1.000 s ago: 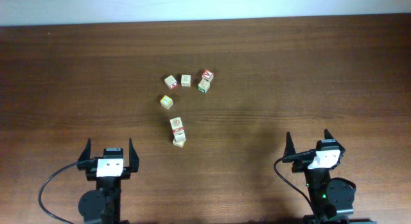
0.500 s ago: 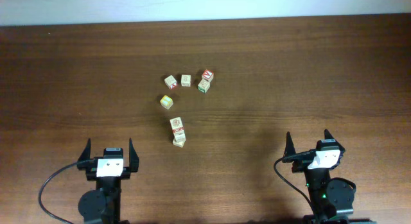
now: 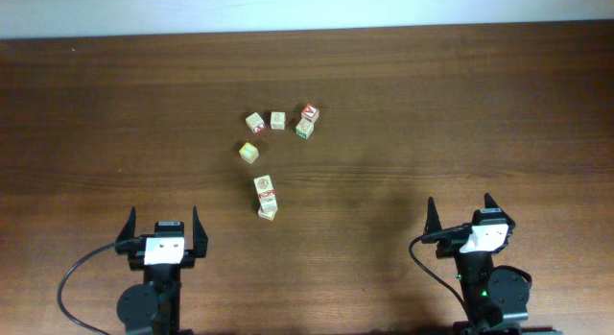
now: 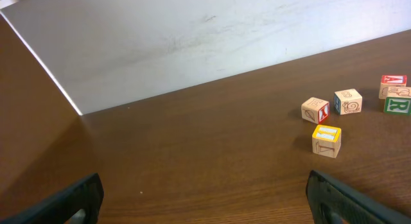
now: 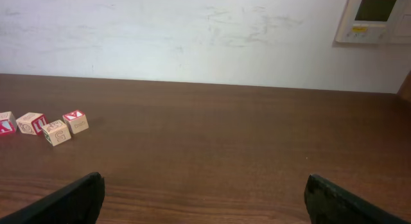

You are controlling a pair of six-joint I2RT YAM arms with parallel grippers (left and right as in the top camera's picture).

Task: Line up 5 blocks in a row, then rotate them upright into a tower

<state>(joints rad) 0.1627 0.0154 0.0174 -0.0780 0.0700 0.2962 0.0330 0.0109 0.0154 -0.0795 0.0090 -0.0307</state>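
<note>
In front of my left pincer [image 3: 163, 220] and my right pincer [image 3: 460, 205], both wide open, the table [image 3: 460, 105] is bare wood up to the middle, and its whole right side is free. Only small cubes are in the way. The yellow-faced cube [image 3: 248, 152] stands alone, with room all around. The red-and-white cube [image 3: 309, 112] and the green-letter block [image 3: 304, 129] nearly touch. The nearest blocks [image 3: 263, 185] touch in a short line.

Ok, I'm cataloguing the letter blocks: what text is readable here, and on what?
"R" or "B", green, cut by the frame edge: green block.
Yellow block, red block, pale block: letters too blurred to read.
Wall panel: display and labels too small.
</note>
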